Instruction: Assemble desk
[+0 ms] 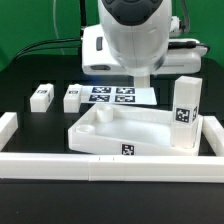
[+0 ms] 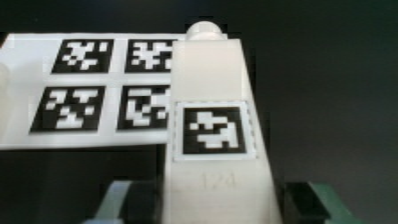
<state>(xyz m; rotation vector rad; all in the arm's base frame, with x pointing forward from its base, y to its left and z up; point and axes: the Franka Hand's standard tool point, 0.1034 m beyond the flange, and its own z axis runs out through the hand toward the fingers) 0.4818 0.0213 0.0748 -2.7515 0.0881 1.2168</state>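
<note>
Desk slab [image 1: 110,132] lying rim-up toward the worktop's near edge in the exterior view, tight behind the border rail [image 1: 110,168]. Gripper [image 2: 210,203] clenched on one leg [image 2: 208,95], hanging away from the wrist camera above a corner of the marker board [image 2: 22,100]; from outside, hidden behind the arm [image 1: 135,40]. Upright leg [image 1: 187,112] standing at the slab's corner on the exterior view's right, whether seated in it or just beside it hard to tell. A lying leg [image 1: 41,96] and a second lying leg [image 1: 72,97] near the worktop's edge on the exterior view's left. Likely step: carrying the gripped leg to a free slab corner. Hold the squeeze firm, lift clear of the raised rim, square the leg's end above the chosen corner before lowering, then press straight down without tilting. Steer wide of the upright leg to avoid toppling it.
</note>
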